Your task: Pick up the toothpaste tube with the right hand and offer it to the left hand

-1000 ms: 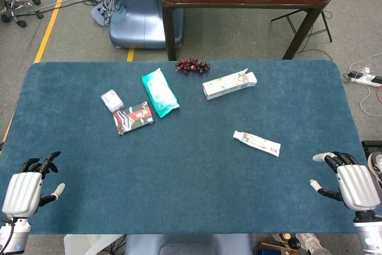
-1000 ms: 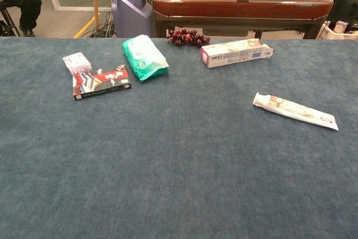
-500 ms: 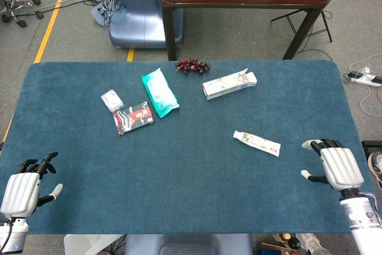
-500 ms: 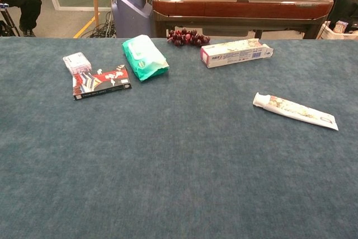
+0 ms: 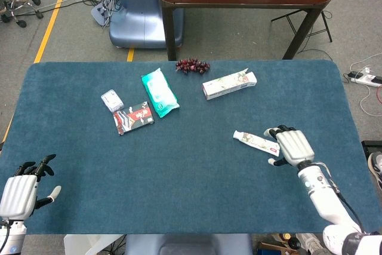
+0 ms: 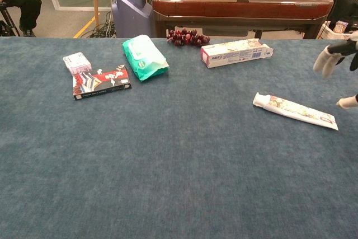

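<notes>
From the head view, your right robot hand (image 5: 290, 146) hovers spread and empty beside the flat white printed toothpaste tube (image 5: 256, 142) on the blue felt table (image 5: 179, 195); your left robot hand (image 5: 21, 190) hovers open. In the chest view, the tube's lettering is unreadable.

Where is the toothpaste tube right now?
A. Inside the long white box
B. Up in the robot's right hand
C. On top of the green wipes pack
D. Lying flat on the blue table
D, the toothpaste tube lies flat on the blue table, with the right hand beside it, not holding it.
</notes>
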`<state>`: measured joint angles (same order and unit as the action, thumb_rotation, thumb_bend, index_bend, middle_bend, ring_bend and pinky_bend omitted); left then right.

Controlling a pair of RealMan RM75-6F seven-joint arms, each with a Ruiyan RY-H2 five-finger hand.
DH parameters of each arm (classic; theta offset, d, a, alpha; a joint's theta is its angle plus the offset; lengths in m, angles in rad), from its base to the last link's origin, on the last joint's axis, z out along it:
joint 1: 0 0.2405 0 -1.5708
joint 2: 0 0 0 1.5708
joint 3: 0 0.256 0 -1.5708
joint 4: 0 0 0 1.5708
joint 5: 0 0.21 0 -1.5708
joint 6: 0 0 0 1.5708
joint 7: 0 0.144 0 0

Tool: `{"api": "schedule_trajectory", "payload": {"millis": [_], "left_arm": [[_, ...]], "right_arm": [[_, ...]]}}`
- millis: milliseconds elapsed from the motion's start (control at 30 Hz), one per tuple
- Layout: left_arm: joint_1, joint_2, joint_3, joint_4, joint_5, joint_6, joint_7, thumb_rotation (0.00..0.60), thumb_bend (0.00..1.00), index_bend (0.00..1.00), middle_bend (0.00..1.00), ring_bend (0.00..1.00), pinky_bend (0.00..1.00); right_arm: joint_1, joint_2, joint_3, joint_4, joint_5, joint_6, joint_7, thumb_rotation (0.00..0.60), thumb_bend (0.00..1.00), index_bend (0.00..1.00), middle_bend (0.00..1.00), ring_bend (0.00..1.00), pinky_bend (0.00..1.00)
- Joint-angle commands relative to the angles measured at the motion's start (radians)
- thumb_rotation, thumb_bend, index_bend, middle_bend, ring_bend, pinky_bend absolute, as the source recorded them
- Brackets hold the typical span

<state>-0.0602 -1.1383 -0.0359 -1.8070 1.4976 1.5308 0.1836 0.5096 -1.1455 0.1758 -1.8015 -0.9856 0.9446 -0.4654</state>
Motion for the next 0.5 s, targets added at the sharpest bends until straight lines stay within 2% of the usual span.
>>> {"api": "schedule_trajectory", "payload": {"millis": [33,500], "left_arm": [[0.002,-0.001,0.003,0.002,0.002,0.001,-0.002,0.6,0.22,0.17,0.46,0.42,0.18],[0.013,-0.006,0.008,0.009,-0.003,0.005,-0.008,0.6,0.22,0.17,0.46,0.42,0.18]], "right_arm": [[0.061,-0.073,0.002,0.081,0.073,-0.058,-0.032,0.6,0.19,0.28,0.32,0.19,0.26],[0.219,-0.233,-0.01,0.317,0.246,-0.153,-0.072,0.6,0.2,0.27,0.32,0.19,0.26]]}}
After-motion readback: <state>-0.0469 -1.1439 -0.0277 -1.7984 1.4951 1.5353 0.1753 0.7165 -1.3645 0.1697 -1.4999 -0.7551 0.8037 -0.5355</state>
